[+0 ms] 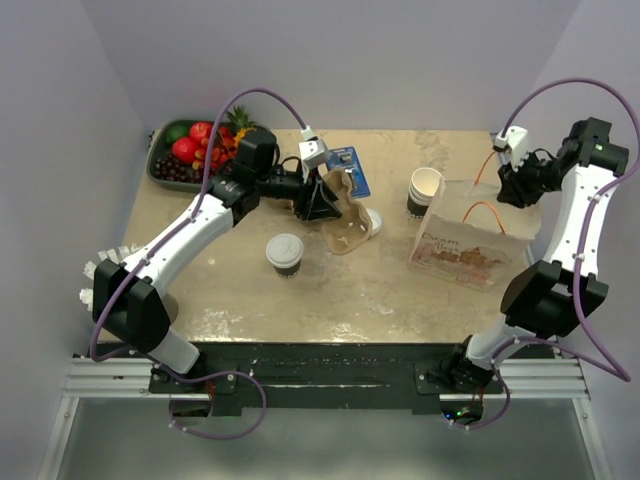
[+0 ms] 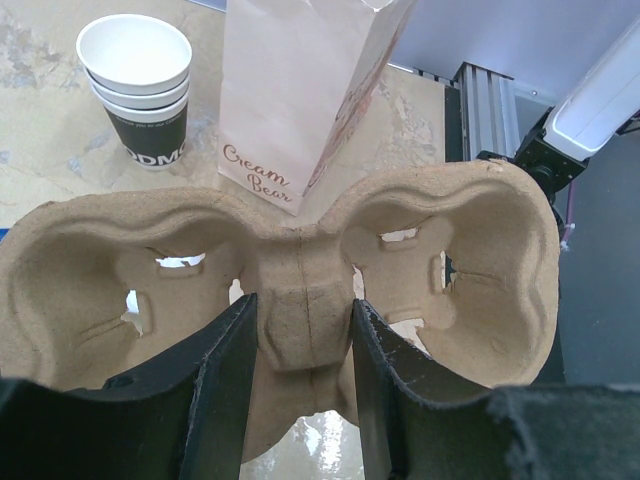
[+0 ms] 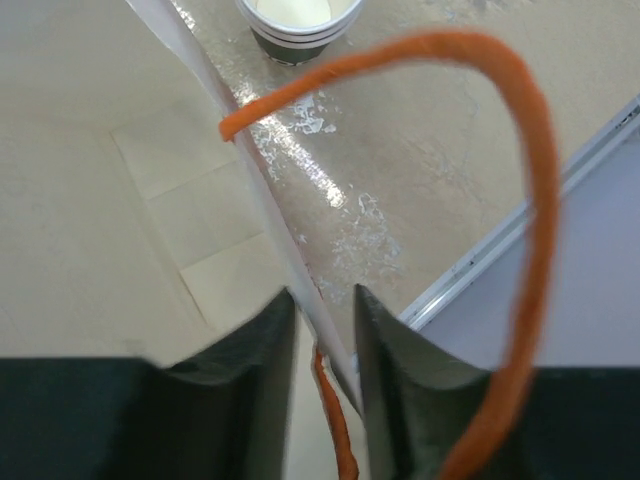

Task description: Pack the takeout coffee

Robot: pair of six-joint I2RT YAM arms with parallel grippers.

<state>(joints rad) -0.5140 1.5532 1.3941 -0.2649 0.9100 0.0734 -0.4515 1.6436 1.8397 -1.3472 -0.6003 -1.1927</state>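
Marbled bench carries everything. Best now, I judge: spread the bag by its wall, not the orange handle, and level the carrier before it nears the coffee (lidded, standing alone in front of the carrier). Right arm arches over the bag, right pincer straddling the wall; gripped or not, I cannot tell. Left arm stretches forward, left pincer clenched on the carrier's ridge.

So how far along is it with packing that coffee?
Early. Done: the coffee cup is lidded, standing on the table. In hand: left jaws grip the cup carrier; right jaws straddle a wall of the paper bag. Left: probably cup into carrier, into bag.
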